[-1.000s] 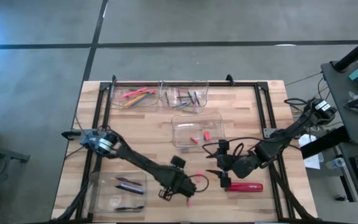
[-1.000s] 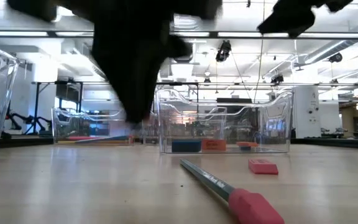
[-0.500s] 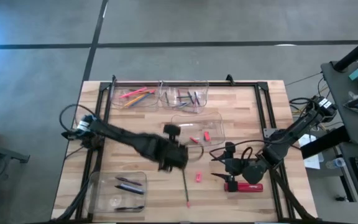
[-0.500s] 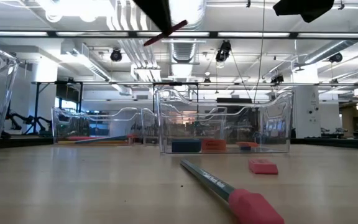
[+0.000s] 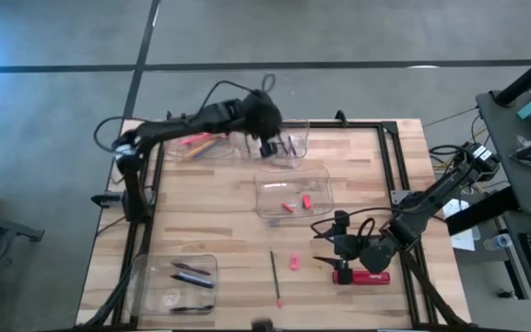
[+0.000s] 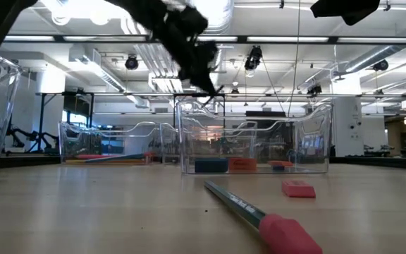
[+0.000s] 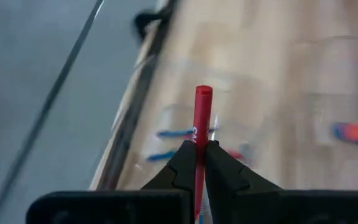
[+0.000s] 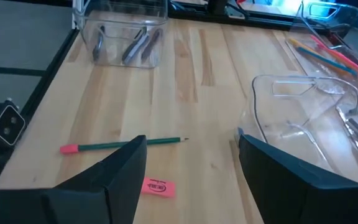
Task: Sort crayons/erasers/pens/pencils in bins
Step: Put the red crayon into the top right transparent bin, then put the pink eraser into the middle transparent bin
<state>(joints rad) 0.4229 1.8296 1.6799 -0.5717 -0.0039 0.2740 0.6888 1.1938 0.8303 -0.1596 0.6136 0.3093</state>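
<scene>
Since the earlier frames, the left arm has swung away from the front middle of the table and now stretches to the far side, toward twelve o'clock. Its left gripper (image 5: 267, 146) hangs over the two far bins (image 5: 238, 141), near the wall they share. In the left wrist view the fingers (image 7: 182, 163) are pressed together on a thin red stick (image 7: 201, 134), which stands up between them; whether it is a pencil or a crayon I cannot tell. In the low view this gripper (image 6: 213, 90) is high above the bin rims.

Right arm has stayed bent at four o'clock, its right gripper (image 5: 325, 246) well above the wood with the fingers (image 8: 124, 169) spread apart and holding nothing, beside the large red oblong object (image 5: 365, 276).

One green pencil (image 5: 275, 278) with a pink end lies at six o'clock, and a pink eraser (image 5: 294, 263) just beside it. The middle bin (image 5: 321, 175) holds red erasers (image 5: 306, 199). The fourth bin (image 5: 146, 267) at seven o'clock holds dark pens (image 5: 192, 272).
</scene>
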